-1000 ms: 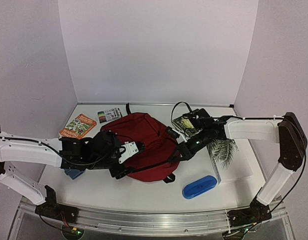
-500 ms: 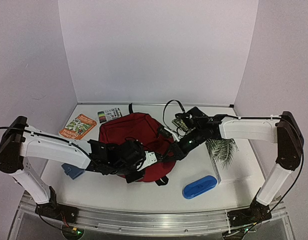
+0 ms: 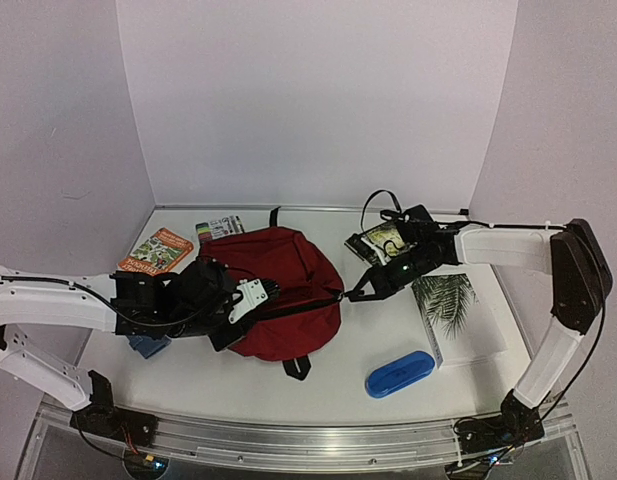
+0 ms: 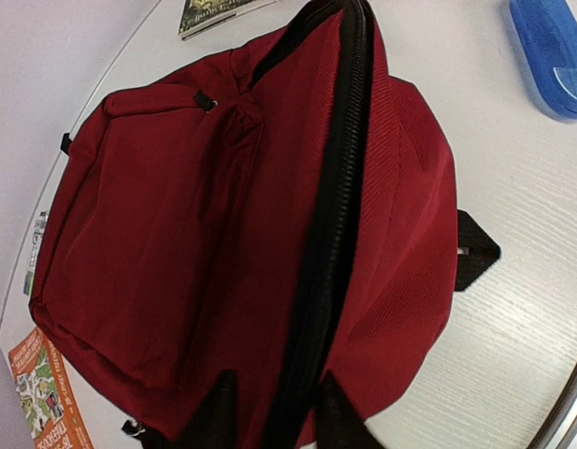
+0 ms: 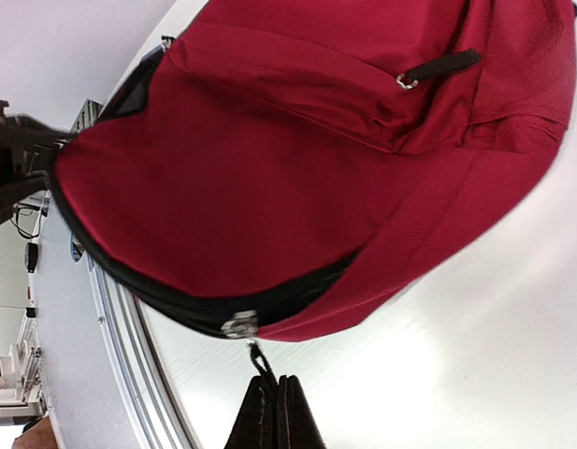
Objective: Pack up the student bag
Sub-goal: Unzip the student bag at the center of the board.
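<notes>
The student bag, dark red with a black zip band, lies in the middle of the table. My left gripper is at the bag's left end. In the left wrist view its fingers stand on either side of the zip band, partly open around it. My right gripper is at the bag's right end. It is shut on the thin pull cord that hangs from the metal zip slider. The zip line runs taut between the two grippers.
A blue oblong case lies near the front right. A palm-leaf book and a dark green packet lie right of the bag. An orange book and a coloured card sit at the back left. A blue block lies under my left arm.
My left gripper drew back to the left along the bag's edge. The right gripper pulled the zip cord slightly right. The bag shifted and now lies stretched between them.
</notes>
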Controlling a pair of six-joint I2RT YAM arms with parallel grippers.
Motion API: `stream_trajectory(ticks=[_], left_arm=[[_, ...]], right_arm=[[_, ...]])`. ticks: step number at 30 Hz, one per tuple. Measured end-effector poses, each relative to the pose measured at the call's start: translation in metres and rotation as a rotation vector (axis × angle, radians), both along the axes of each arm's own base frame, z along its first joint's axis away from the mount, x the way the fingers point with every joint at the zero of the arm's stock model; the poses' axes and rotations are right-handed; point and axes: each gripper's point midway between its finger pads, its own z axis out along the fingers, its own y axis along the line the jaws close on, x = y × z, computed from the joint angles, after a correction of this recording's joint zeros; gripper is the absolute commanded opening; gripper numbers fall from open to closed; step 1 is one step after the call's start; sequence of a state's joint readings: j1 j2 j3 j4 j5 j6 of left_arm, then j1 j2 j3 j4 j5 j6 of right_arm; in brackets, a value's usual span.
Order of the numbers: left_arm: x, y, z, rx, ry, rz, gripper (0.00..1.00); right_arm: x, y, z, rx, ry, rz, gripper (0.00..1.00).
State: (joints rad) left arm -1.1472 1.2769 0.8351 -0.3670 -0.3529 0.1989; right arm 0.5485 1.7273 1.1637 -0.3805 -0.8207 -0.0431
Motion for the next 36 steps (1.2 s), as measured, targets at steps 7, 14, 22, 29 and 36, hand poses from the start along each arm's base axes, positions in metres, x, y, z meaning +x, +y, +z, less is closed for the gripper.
stream_trajectory(ticks=[7, 14, 22, 29, 36], left_arm=[[-0.015, -0.005, 0.005, 0.011, 0.027, -0.05, 0.55], [-0.022, -0.054, 0.002, 0.007, 0.105, -0.135, 0.69], [-0.022, -0.076, -0.035, 0.072, 0.172, -0.163, 0.34], [-0.022, -0.07, -0.046, 0.101, 0.197, -0.128, 0.0], [-0.026, -0.054, -0.031, 0.047, 0.187, -0.105, 0.0]], right_arm=[[-0.036, 0.039, 0.004, 0.001, 0.023, 0.104, 0.0], [-0.049, 0.06, 0.015, 0.02, 0.02, 0.145, 0.0], [-0.048, 0.062, 0.013, 0.016, 0.029, 0.141, 0.0], [-0.044, 0.059, 0.012, 0.013, 0.019, 0.137, 0.0], [0.001, 0.03, -0.028, -0.04, 0.036, 0.062, 0.0]])
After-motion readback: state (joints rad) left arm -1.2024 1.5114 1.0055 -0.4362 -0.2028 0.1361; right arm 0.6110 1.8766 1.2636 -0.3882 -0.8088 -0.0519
